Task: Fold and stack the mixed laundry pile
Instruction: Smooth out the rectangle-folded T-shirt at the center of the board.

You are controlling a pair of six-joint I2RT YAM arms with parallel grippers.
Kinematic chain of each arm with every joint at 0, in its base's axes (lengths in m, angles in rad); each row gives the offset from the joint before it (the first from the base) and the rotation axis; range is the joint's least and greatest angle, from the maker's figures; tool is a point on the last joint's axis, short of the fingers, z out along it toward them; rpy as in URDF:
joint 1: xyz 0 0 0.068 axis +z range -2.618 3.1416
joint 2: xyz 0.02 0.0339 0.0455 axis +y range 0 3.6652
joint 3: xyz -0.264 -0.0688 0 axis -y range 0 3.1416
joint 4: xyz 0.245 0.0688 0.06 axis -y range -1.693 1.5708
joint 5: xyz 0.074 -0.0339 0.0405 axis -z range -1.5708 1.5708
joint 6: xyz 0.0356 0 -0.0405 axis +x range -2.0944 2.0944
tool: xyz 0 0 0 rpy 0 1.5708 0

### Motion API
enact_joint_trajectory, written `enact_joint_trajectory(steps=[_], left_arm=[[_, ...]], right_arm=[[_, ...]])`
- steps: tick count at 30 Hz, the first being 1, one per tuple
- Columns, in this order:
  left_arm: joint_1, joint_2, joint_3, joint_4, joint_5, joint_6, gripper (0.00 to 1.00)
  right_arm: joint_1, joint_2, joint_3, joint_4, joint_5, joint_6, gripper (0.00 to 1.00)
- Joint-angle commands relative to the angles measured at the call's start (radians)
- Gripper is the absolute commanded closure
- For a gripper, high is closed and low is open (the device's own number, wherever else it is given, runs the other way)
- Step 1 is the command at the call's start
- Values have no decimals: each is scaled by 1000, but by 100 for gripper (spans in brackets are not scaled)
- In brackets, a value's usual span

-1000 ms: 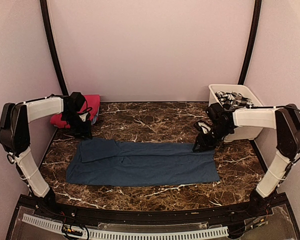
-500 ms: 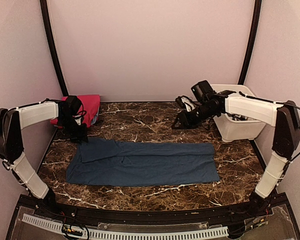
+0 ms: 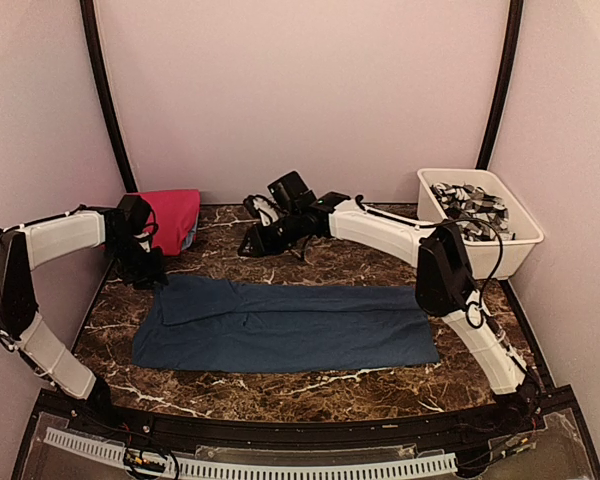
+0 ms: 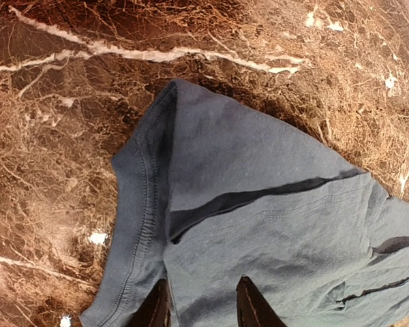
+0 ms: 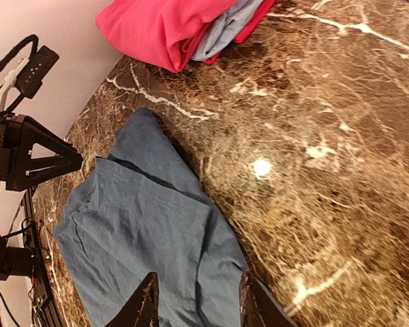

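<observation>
On worktop point(image 3: 330, 250), navy garment point(image 3: 285, 325) lies flat; looks soft, light, limp. Corners probably best pinch points. Left tool point(image 4: 203, 306), right tool point(image 5: 199, 303) both spread, empty.

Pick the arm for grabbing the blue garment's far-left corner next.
Left, probably. The left claw hangs open right over that corner of the blue garment; the right claw is over bare table farther back.

walls point(image 3: 300, 90): plain pinkish | table point(image 3: 340, 270): dark brown marble | corner poles point(image 3: 103, 90): black
</observation>
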State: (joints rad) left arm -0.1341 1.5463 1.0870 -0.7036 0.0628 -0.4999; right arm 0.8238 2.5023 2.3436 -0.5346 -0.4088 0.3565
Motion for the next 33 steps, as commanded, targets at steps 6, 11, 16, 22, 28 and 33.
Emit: enact_joint_trajectory(steps=[6, 11, 16, 22, 28, 33], left_arm=[[15, -52, -47, 29, 18, -19, 67], [15, -42, -48, 34, 21, -16, 67], [16, -41, -49, 39, 28, -9, 67], [16, -36, -52, 46, 36, -2, 67], [15, -32, -53, 49, 40, 3, 67], [16, -38, -50, 43, 40, 6, 67]], right_arm=[[45, 212, 226, 54, -39, 141, 65], [61, 277, 251, 65, -55, 169, 64], [67, 305, 258, 101, -65, 188, 64], [70, 336, 293, 131, -95, 216, 65], [74, 358, 306, 156, -115, 239, 66], [74, 368, 306, 155, -115, 249, 68]])
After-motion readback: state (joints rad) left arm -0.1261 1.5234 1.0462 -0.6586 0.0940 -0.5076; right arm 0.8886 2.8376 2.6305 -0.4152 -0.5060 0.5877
